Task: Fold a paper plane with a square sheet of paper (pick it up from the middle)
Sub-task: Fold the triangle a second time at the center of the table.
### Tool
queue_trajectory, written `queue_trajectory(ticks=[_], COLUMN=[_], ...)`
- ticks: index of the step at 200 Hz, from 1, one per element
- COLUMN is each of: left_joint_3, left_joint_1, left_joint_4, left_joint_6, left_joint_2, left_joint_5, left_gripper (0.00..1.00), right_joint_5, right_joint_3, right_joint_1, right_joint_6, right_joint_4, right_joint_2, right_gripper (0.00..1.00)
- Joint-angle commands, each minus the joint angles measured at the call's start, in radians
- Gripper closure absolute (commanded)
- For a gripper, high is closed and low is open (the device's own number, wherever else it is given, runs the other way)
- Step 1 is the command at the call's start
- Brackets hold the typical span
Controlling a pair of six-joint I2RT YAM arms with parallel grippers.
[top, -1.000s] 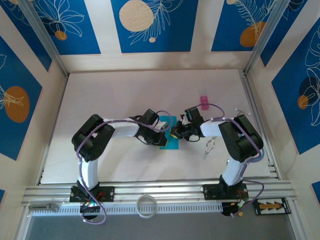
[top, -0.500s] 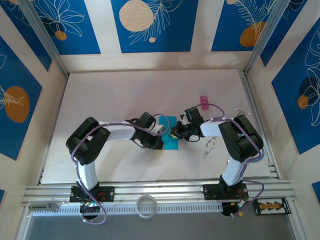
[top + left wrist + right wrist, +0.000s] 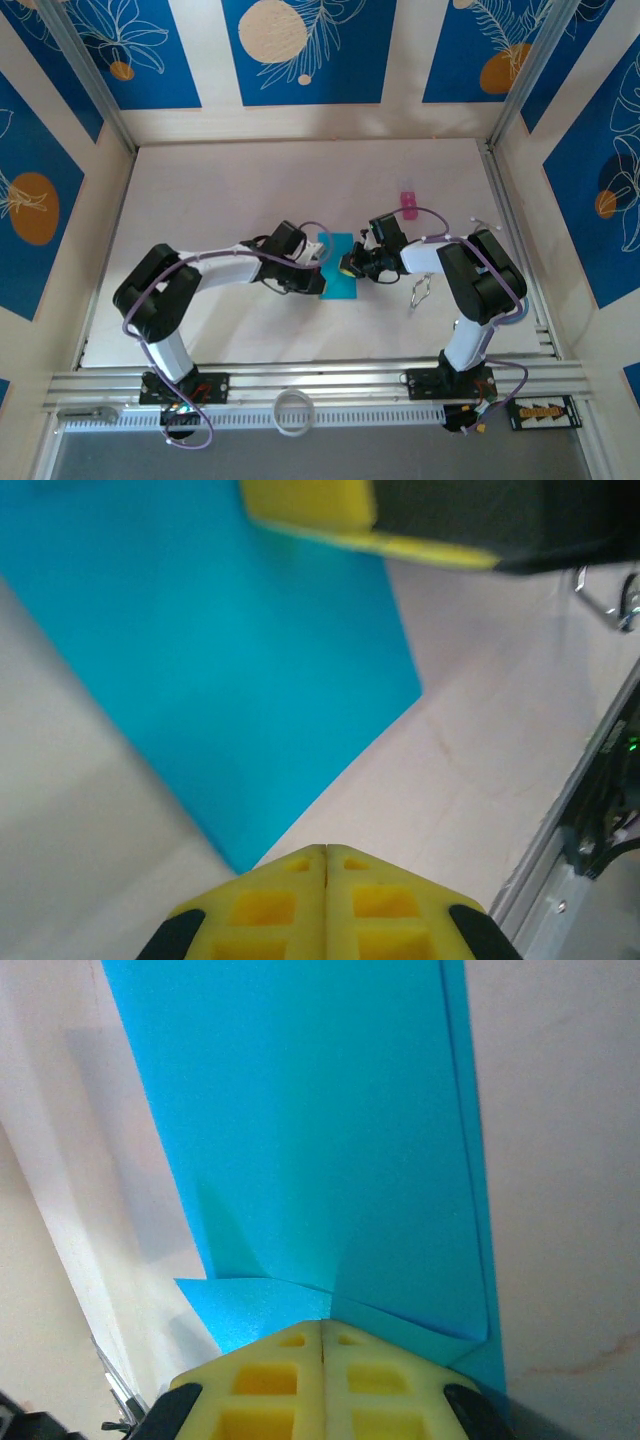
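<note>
The square sheet of paper, cyan-blue, lies flat on the white table as a folded oblong. In the right wrist view the sheet shows two small folded flaps meeting at my right gripper, whose jaws are shut with their tips pressed on the paper's edge. My left gripper is shut with nothing between its jaws, and its tips hover over bare table just beside a corner of the sheet. From above, the left gripper and the right gripper flank the paper. The paper plane is not finished yet.
A tiny pink object lies behind the right arm. A metal wire clip sits to the right of the paper. An aluminium rail borders the table's right side, and a white ring lies at the front rail.
My left arm has swung its elbow out to the left and the left gripper has drawn back off the paper, uncovering more of it. The right arm has stayed put.
</note>
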Motion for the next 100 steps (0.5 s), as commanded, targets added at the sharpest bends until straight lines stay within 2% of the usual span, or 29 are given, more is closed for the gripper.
queue_trajectory(ticks=[1,58,100], left_joint_3=[0.083,0.172,0.066], left_joint_1=[0.007,0.015,0.015], left_joint_4=[0.028,-0.049,-0.025], left_joint_6=[-0.024,-0.016,-0.021], left_joint_2=[0.060,0.209,0.203], left_joint_5=[0.008,-0.051,-0.055], left_gripper=[0.99,1.00,1.00], right_joint_5=[0.034,0.008,-0.021], right_joint_3=[-0.025,-0.027,0.005], right_joint_1=[-0.007,-0.010,-0.016], right_joint_6=[-0.019,-0.024,-0.041], right_joint_4=[-0.083,-0.071,-0.092], right_joint_2=[0.032,0.030,0.005], right_gripper=[0.98,0.97,0.97])
